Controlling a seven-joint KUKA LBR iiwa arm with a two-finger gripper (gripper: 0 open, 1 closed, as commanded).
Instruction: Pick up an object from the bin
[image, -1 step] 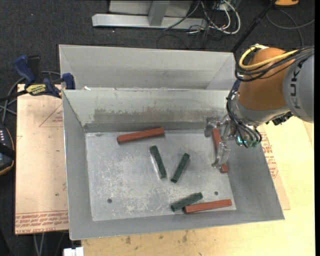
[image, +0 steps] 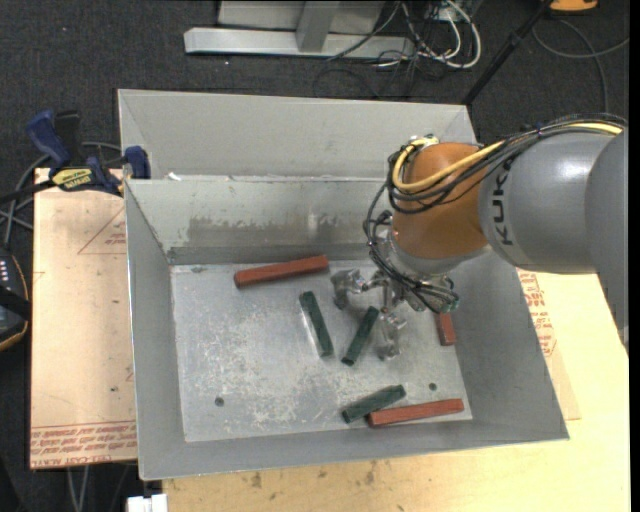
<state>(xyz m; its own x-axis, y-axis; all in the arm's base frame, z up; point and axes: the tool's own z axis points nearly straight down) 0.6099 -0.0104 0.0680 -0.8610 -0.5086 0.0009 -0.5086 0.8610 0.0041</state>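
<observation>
- Camera view: grey metal bin (image: 250, 140) in the middle. Its floor (image: 230, 350) is scuffed and scratched, and its walls slope up all round.
- Outside the bin there is a dark floor (image: 70, 60), with a tangle of cables (image: 440, 35) along the top edge.
- The arm (image: 560, 200) comes in from the right, grey and thick. Its orange cover (image: 440, 205) hangs over the bin's right half.
- The gripper (image: 368, 315) is low over the floor, right of centre. Its two metal fingers (image: 390, 335) stand apart, so it's open.
- The slanted green bar (image: 358, 340) is the nearest thing. Its upper end reaches up between the fingers and its lower end points down-left. I cannot tell whether metal touches it.
- Just to its left lies the middle green bar (image: 316, 322), near the slanted one but apart from it.
- The back red bar (image: 282, 271) lies along the foot of the back wall, up-left of the gripper and clear of it.
- The red stub (image: 446, 329) sits just right of the gripper, partly tucked under the wrist.
- At the front, well below the gripper, are the front green bar (image: 372, 403) and the front red bar (image: 418, 411). Their near ends meet or overlap.
- Nothing is lifted. Every bar lies flat on the bin floor.
</observation>
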